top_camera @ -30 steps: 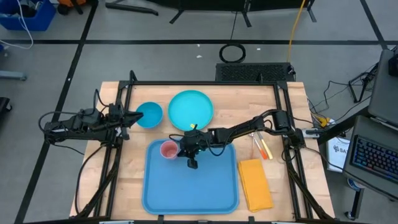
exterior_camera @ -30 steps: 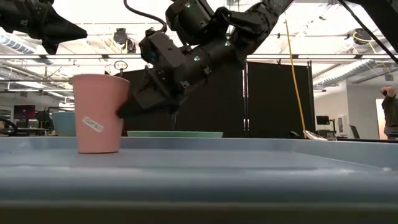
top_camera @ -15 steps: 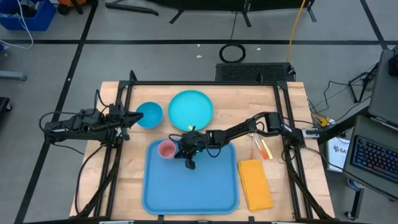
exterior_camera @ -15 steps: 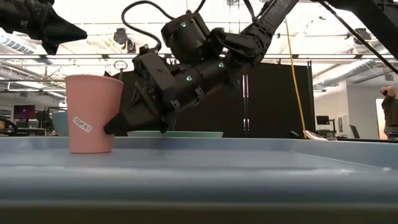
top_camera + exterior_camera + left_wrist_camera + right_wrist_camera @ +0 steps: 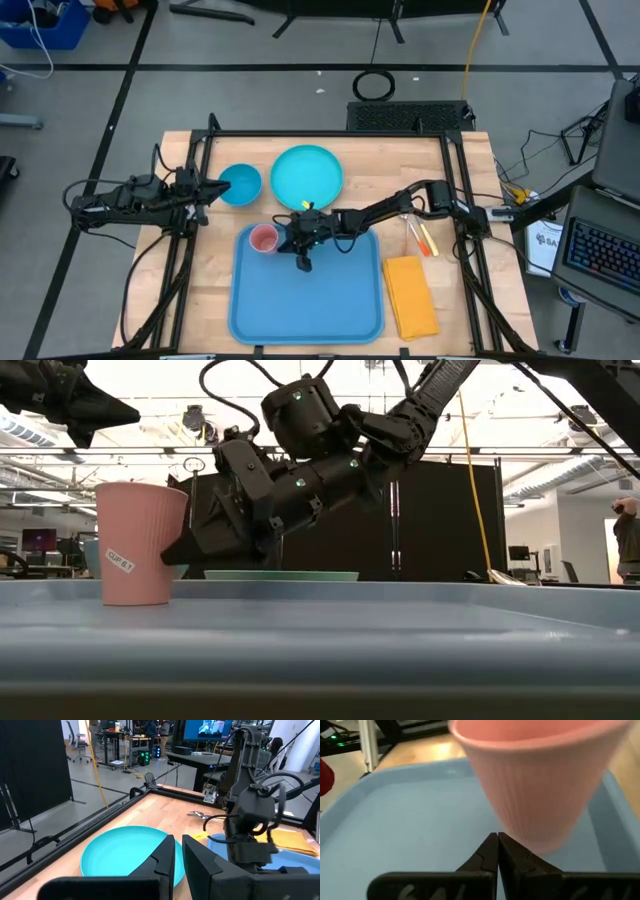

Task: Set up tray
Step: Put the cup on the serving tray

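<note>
The blue tray lies on the table's near middle. A pink ribbed cup stands upright on its base in the tray's far left corner. My right gripper reaches in from the table's right. It is shut, with its tips at the cup's wall. My left gripper is shut and hovers by the small blue bowl at the table's far left. In its wrist view, my left gripper points over the cyan plate. My right gripper touches the cup's side wall, below its middle, on the side facing the table's right. The shut fingertips bear against it, slanting slightly down from the right. The cup stands upright with its base on the tray floor.
The cyan plate lies just beyond the tray's far rim. A folded yellow napkin lies right of the tray, with utensils just beyond it. Most of the tray floor near and right of the cup is bare.
My right gripper has moved toward the table's left and dipped a little, staying shut. It has pushed the pink cup, which slid leftward along the tray floor, stayed upright and turned slightly, so that its label has shifted round.
</note>
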### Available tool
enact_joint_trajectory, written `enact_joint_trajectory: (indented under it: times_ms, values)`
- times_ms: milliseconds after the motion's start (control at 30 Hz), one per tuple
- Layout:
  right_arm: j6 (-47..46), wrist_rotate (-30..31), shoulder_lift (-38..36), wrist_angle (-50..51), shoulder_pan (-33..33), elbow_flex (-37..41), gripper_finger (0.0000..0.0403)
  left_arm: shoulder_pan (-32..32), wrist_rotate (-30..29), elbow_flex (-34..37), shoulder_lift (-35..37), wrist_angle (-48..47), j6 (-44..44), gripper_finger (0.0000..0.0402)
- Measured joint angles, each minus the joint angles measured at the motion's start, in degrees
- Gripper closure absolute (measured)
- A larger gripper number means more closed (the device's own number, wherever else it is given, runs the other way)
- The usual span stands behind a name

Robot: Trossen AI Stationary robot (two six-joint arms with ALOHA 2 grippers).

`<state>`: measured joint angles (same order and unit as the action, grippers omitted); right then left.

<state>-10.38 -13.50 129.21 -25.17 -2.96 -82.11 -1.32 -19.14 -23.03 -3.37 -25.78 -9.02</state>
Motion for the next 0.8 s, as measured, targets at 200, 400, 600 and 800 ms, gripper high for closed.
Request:
enact_joint_trajectory:
  times_ms: [200,400,600,800]
  values:
    - [-0.9,0.2,0.0,-1.6,0.5,0.0,0.0403,0.0,-0.3,0.0,0.0,0.0,0.0,0.0366]
    - [-1.0,-0.1,0.0,-5.1,0.3,0.0,0.0403,0.0,-0.3,0.0,0.0,0.0,0.0,0.0366]
    - [-1.0,-0.1,0.0,-7.7,0.4,0.0,0.0403,0.0,-0.4,0.0,0.0,-0.1,0.3,0.0366]
    - [-0.8,-0.1,0.2,-8.1,0.3,0.0,0.0403,0.0,-0.4,0.0,0.0,-0.1,0.3,0.0366]
